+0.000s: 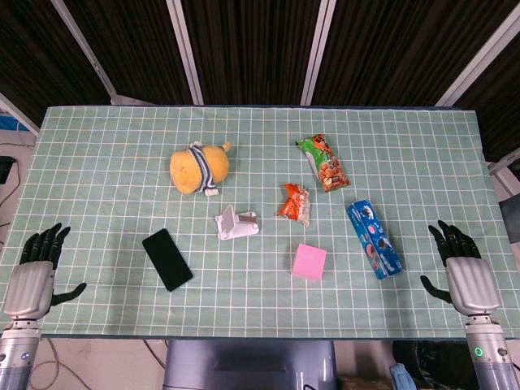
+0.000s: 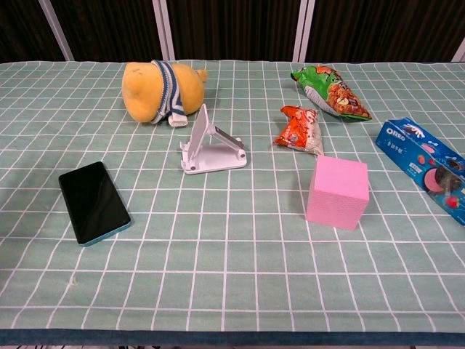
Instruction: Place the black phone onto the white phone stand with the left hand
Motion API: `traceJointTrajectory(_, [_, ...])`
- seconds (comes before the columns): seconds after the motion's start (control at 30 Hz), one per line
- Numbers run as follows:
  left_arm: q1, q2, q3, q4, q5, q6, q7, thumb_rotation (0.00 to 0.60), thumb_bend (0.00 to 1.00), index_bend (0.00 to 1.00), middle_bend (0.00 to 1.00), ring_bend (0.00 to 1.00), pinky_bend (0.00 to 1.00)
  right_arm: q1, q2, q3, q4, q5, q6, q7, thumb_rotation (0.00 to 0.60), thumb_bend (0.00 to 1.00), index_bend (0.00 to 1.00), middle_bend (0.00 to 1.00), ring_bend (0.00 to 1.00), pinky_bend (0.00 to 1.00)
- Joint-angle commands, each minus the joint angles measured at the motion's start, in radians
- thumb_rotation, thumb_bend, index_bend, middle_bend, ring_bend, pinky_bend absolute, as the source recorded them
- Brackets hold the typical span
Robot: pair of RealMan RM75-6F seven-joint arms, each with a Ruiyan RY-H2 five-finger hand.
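The black phone lies flat, screen up, on the green checked cloth left of centre. Just to its right and a little further back stands the white phone stand, with nothing on it. My left hand hovers at the table's near left corner, fingers spread, holding nothing, well to the left of the phone. At the near right corner my right hand is likewise spread and holds nothing. Neither hand shows in the chest view.
A yellow plush toy sits behind the stand. An orange snack packet, a green snack bag, a pink cube and a blue cookie box lie to the right.
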Motion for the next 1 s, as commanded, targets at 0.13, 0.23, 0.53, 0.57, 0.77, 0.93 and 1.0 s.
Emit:
traceJointTrajectory(0.13, [0.0, 0.0, 0.0, 0.001, -0.001, -0.002, 0.001, 0.6, 0.08, 0.0, 0.0, 0.0, 0.0, 0.0, 0.0, 0.0, -0.001, 0.0, 0.0, -0.001, 0.6, 0.37, 0.0, 0.0, 0.0, 0.14])
traceJointTrajectory(0.23, [-0.001, 0.001, 0.002, 0.001, 0.0, -0.004, 0.003, 0.6, 0.08, 0.0, 0.0, 0.0, 0.0, 0.0, 0.0, 0.0, -0.001, 0.0, 0.0, -0.001, 0.6, 0.37, 0.0, 0.0, 0.0, 0.14])
traceJointTrajectory(0.53, [-0.036, 0.02, 0.023, 0.005, 0.011, -0.075, 0.062, 0.6, 0.08, 0.0, 0.0, 0.0, 0.0, 0.002, -0.002, 0.003, -0.003, 0.009, -0.003, -0.014, 0.6, 0.37, 0.0, 0.0, 0.0, 0.14])
traceJointTrajectory(0.57, [-0.044, 0.024, 0.025, 0.005, 0.014, -0.089, 0.073, 0.6, 0.08, 0.0, 0.0, 0.0, 0.0, 0.002, -0.002, 0.003, -0.003, 0.01, -0.004, -0.016, 0.6, 0.37, 0.0, 0.0, 0.0, 0.14])
traceJointTrajectory(0.77, [-0.142, 0.055, 0.013, 0.009, 0.011, -0.225, 0.205, 0.6, 0.08, 0.0, 0.0, 0.0, 0.0, 0.009, -0.003, 0.008, -0.005, 0.021, -0.015, -0.027, 0.6, 0.37, 0.0, 0.0, 0.0, 0.14])
traceJointTrajectory(0.93, [-0.249, 0.063, -0.012, 0.006, -0.032, -0.375, 0.302, 0.6, 0.08, 0.0, 0.0, 0.0, 0.0, 0.012, -0.004, 0.01, -0.01, 0.029, -0.019, -0.04, 0.6, 0.37, 0.0, 0.0, 0.0, 0.14])
traceJointTrajectory(1.0, [-0.3, 0.063, -0.02, 0.013, -0.045, -0.441, 0.351, 0.6, 0.08, 0.0, 0.0, 0.0, 0.0, 0.012, -0.004, 0.011, -0.012, 0.033, -0.019, -0.043, 0.6, 0.37, 0.0, 0.0, 0.0, 0.14])
